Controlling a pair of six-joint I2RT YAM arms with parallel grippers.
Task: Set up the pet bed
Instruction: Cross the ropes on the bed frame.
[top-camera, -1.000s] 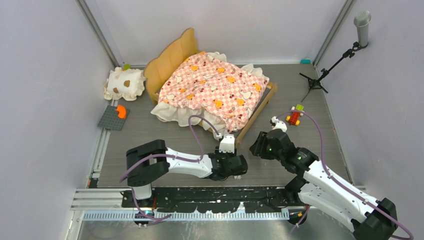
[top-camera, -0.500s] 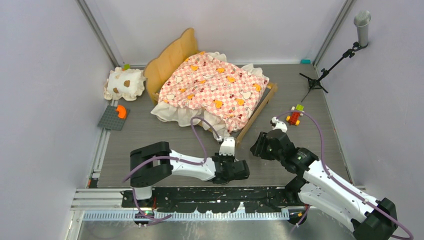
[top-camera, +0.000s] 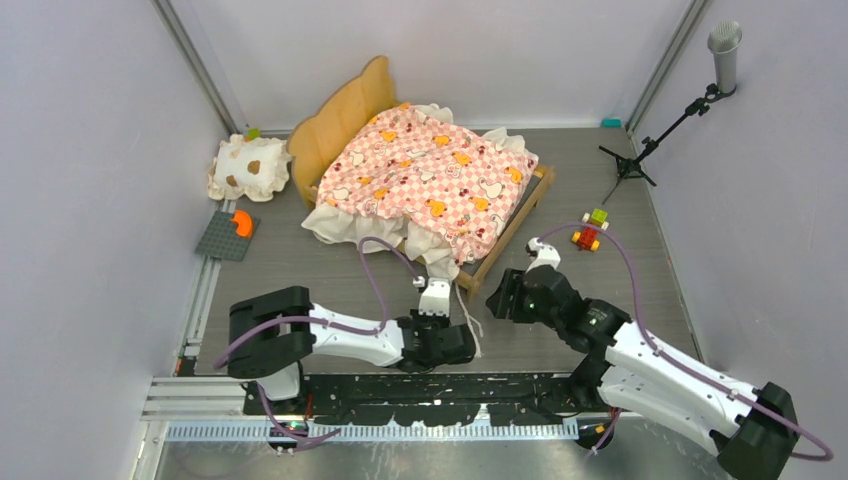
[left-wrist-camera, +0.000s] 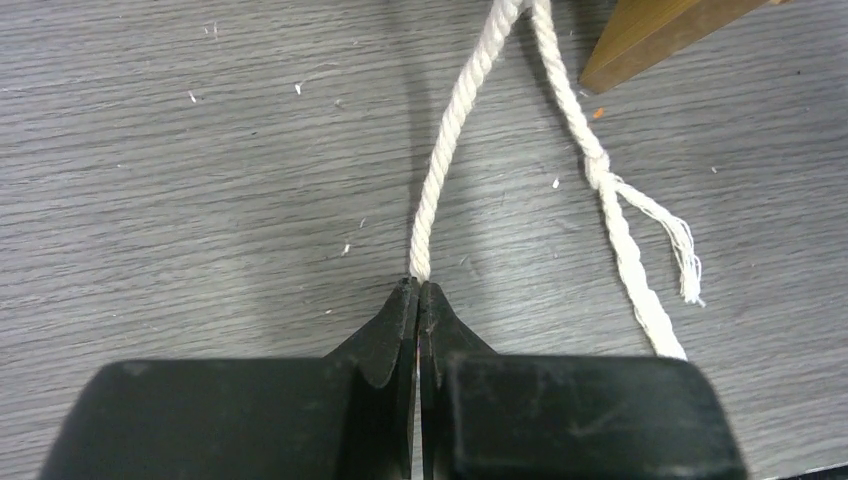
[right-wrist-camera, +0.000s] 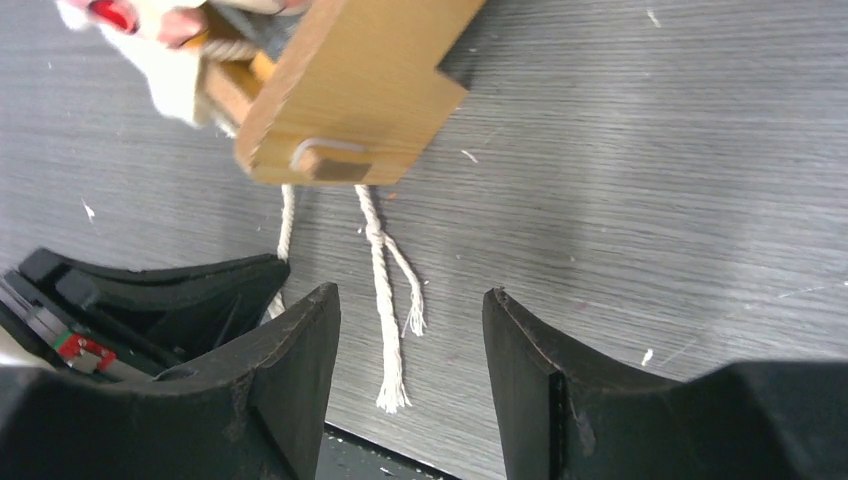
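Top view: pet bed (top-camera: 425, 180) sits at 12 o'clock on the worktop (top-camera: 300, 270), and the grips are hard to make out from up here. Left wrist: left end effector (left-wrist-camera: 418, 290) is pinched closed on a cream rope (left-wrist-camera: 440, 190), with the rope's end hidden inside. Right wrist: right end effector (right-wrist-camera: 410, 330) gapes open, and the pet bed's wooden corner is cut off at 12 o'clock.

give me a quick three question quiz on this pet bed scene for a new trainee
1. True or false: the left gripper is shut on a white twisted cord.
2. The right gripper is: A open, B shut on the cord, C shut on the mattress.
3. Where does the small cream ruffled pillow with brown spots lie?
Key: 1 true; 2 A; 3 on the grey table, left of the light-wood pet bed, not on it.
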